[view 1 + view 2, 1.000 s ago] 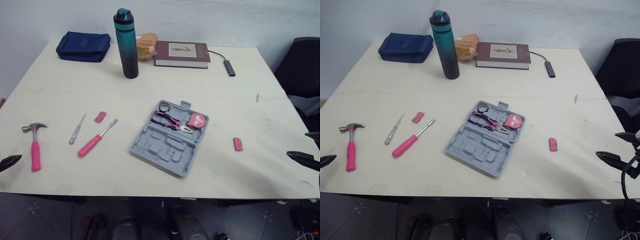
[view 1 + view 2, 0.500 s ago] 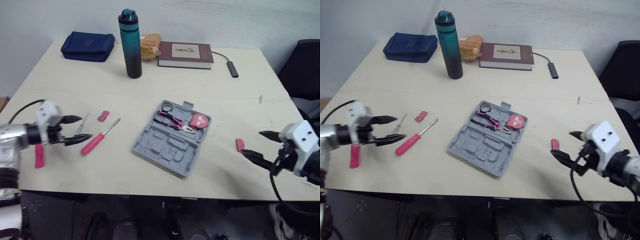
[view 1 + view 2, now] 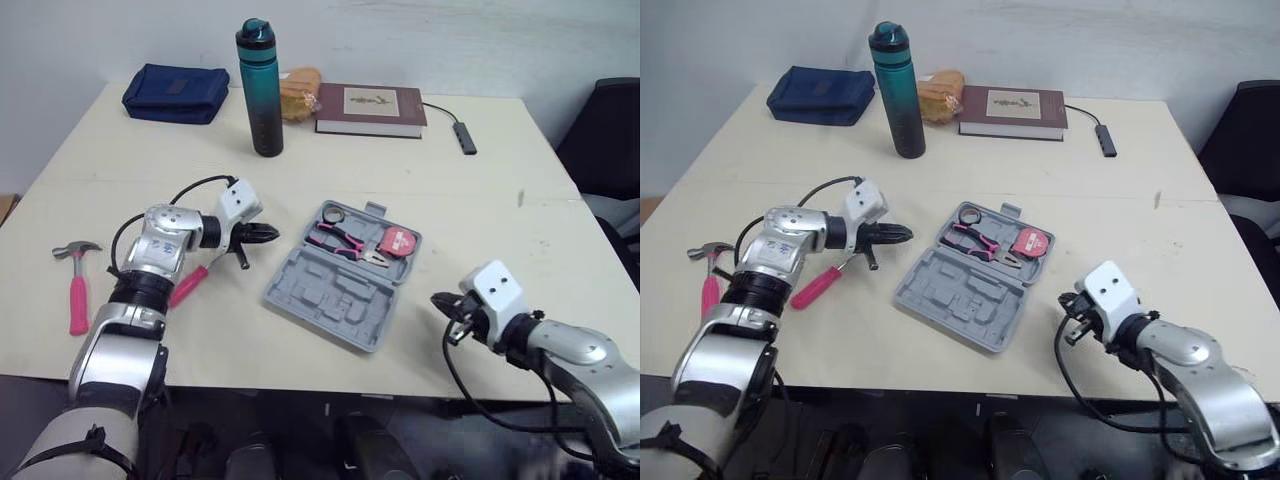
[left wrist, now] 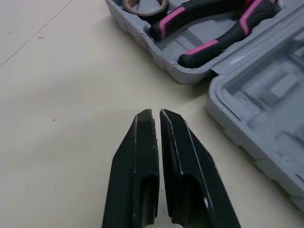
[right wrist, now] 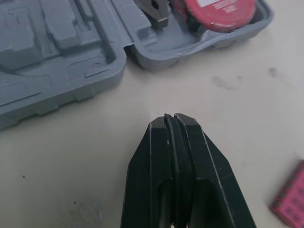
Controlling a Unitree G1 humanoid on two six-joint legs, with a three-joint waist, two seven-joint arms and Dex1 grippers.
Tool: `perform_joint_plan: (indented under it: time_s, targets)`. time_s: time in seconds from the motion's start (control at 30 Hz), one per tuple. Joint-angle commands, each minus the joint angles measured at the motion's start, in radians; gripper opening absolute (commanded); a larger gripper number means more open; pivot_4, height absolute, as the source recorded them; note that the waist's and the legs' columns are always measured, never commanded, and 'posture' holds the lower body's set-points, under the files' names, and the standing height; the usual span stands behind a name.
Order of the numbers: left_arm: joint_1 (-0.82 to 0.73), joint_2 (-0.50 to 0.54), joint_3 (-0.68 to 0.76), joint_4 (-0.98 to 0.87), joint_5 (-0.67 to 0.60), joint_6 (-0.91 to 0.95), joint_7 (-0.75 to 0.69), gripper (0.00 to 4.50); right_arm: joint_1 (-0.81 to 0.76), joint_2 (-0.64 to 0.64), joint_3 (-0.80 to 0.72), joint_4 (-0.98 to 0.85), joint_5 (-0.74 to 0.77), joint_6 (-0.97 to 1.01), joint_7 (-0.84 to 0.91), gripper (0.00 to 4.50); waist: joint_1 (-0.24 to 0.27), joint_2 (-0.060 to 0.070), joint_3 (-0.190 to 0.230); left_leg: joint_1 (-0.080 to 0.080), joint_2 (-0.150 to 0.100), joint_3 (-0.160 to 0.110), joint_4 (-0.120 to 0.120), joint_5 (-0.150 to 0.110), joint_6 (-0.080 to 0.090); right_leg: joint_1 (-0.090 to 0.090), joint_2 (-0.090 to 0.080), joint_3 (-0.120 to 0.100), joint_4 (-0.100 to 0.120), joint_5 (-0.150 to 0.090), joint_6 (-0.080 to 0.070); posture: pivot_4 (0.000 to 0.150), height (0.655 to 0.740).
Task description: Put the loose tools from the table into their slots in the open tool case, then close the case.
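Both end effectors (image 4: 156, 113) (image 5: 174, 116) (pinched) near case (image 3: 330, 295)

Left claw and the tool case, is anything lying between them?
No. The left wrist view shows just bare table between the left claw and the tool case.

Wide cream rectangular tabletop (image 3: 480, 150), matt, flecked with a few small dark marks. Across the tabletop from side to side, a thin straight seam (image 3: 480, 190). Behind the tabletop's far edge, a plain pale grey-white wall (image 3: 450, 40), bare and smooth. Just off the tabletop's far right corner, a black padded chair (image 3: 605, 130), cut by the frame. Below the tabletop's near edge, dark grey floor (image 3: 300, 430). Soft, even light over the tabletop, with faint shadows.
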Motion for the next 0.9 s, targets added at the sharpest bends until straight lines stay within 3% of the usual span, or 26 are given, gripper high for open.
perform_joint_plan:
  time_s: [0.03, 0.27, 0.5, 0.67, 0.9]
  targets:
    - [-0.038, -0.029, -0.005, 0.046, 0.015, -0.049, -0.004, 0.07, -0.044, 0.022, 0.040, 0.029, -0.041, -0.012, -0.027, 0.00, 0.001, 0.000, 0.000, 0.000, 0.000, 0.000, 0.000, 0.000, 0.000, 0.000, 0.000, 0.000, 0.000, 0.000, 0.000, 0.150, 0.7377]
    - [-0.039, -0.082, -0.022, 0.079, 0.035, -0.072, -0.009, 0.07, -0.120, 0.067, 0.118, 0.101, -0.074, -0.018, -0.028, 0.00, -0.001, 0.000, 0.000, 0.000, 0.000, 0.001, 0.000, 0.000, 0.000, 0.000, 0.000, -0.001, 0.000, 0.000, 0.000, 0.150, 0.7377]
    - [0.017, -0.097, -0.042, 0.001, 0.036, -0.053, -0.063, 0.07, -0.182, 0.098, 0.144, 0.147, -0.079, -0.030, -0.008, 0.00, 0.001, 0.000, 0.000, 0.000, 0.000, 0.001, 0.000, 0.000, 0.000, 0.000, 0.000, -0.001, 0.001, 0.000, 0.000, 0.150, 0.7377]
    - [0.143, -0.060, -0.053, -0.224, -0.001, 0.042, -0.156, 0.07, -0.207, 0.093, 0.140, 0.163, -0.065, -0.037, 0.030, 0.00, -0.004, 0.000, 0.000, 0.000, 0.003, 0.001, -0.001, 0.000, 0.000, -0.001, 0.000, -0.001, 0.001, 0.000, 0.000, 0.150, 0.7377]
    - [0.328, -0.042, -0.031, -0.565, -0.059, 0.281, -0.111, 0.07, -0.222, 0.084, 0.150, 0.202, -0.088, -0.065, 0.072, 0.00, -0.004, 0.000, 0.000, 0.001, 0.004, 0.000, -0.001, 0.001, -0.001, 0.000, -0.001, 0.002, 0.002, 0.000, 0.000, 0.150, 0.7377]
